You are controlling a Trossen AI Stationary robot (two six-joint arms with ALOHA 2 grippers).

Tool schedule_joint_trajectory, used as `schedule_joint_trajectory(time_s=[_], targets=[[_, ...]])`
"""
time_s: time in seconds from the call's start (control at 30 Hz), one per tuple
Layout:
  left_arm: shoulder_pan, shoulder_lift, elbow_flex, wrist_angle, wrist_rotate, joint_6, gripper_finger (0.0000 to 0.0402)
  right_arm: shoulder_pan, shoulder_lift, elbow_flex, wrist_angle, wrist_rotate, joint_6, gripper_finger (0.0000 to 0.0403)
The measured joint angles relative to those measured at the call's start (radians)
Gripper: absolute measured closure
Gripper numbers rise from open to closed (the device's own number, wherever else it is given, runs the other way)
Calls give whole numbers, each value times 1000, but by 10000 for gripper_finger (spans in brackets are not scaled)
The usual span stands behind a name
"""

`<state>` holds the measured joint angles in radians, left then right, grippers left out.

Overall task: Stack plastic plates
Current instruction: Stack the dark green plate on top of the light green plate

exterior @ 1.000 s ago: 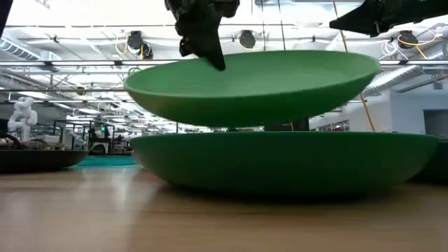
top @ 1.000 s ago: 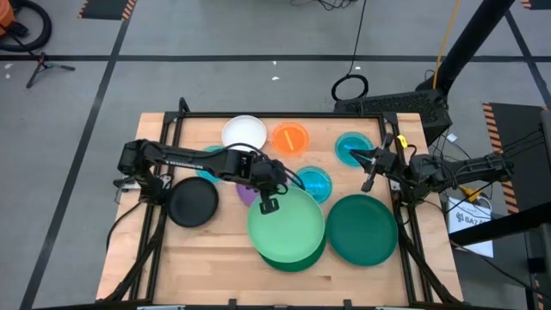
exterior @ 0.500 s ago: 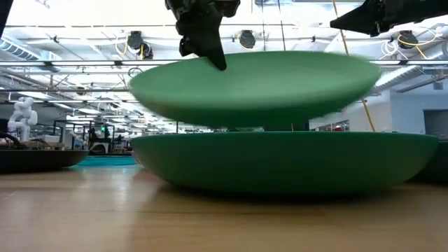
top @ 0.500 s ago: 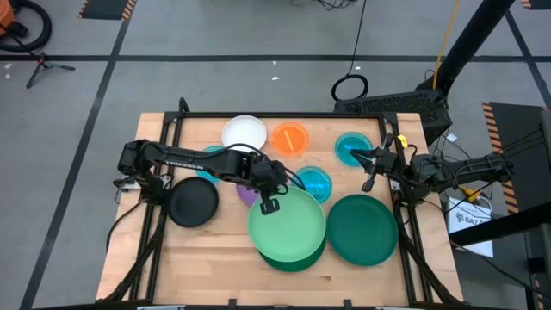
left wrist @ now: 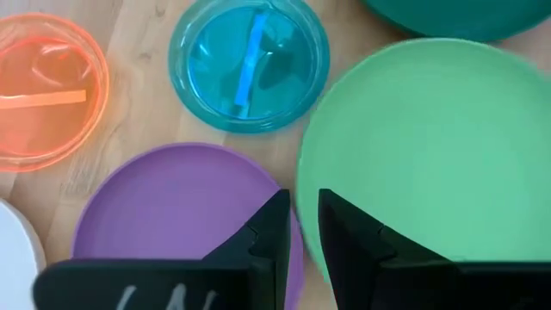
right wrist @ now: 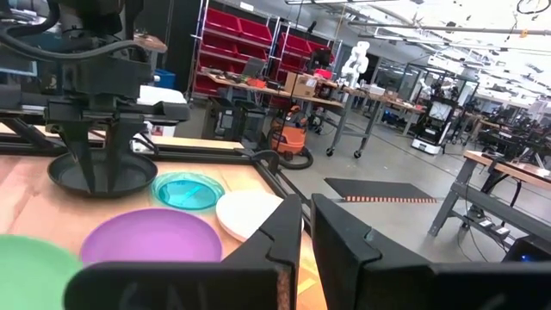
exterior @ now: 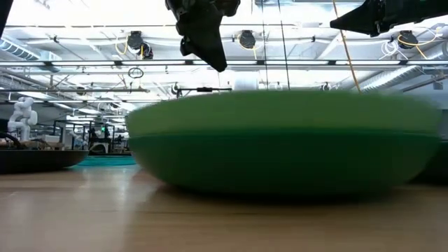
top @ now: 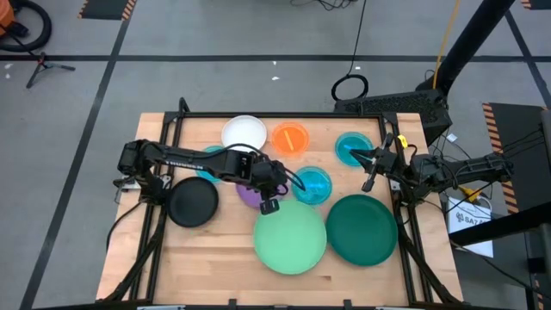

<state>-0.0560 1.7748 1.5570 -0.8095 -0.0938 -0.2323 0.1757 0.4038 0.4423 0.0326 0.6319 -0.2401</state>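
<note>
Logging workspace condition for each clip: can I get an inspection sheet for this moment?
Surface: wooden table.
Job's things: light green plate lies on a dark green plate; second dark green plate beside; purple plate, black plate, white plate, orange plate, cyan plates loose.
Clutter: nothing seen.
Grippers: left tool open, empty, above purple and light green rims; right tool empty, at right edge.
Cables: cable coil on floor.
Surroundings: workshop, red bins.

We note wooden table [top: 207,250] beneath left gripper [top: 269,207]. Black cable loop [top: 349,87] on floor, off table, beyond right gripper [top: 368,181]. Red bin shelving [right wrist: 232,43], workbenches [right wrist: 284,90], white figure [right wrist: 357,56] far ahead of right gripper.
</note>
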Motion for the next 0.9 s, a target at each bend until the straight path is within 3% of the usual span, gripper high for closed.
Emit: schedule_joint_trajectory(time_s=[0.43,0.63,0.9], targets=[[-46,0,0,-12,-14,269,332,0,0,0,0,0,20,380],[-77,-3,-1,-115,-55,340,332,0,0,0,0,0,39,380],[-70,-179,-218,4,-68,356,332,0,9,0,1,-4,147,380]])
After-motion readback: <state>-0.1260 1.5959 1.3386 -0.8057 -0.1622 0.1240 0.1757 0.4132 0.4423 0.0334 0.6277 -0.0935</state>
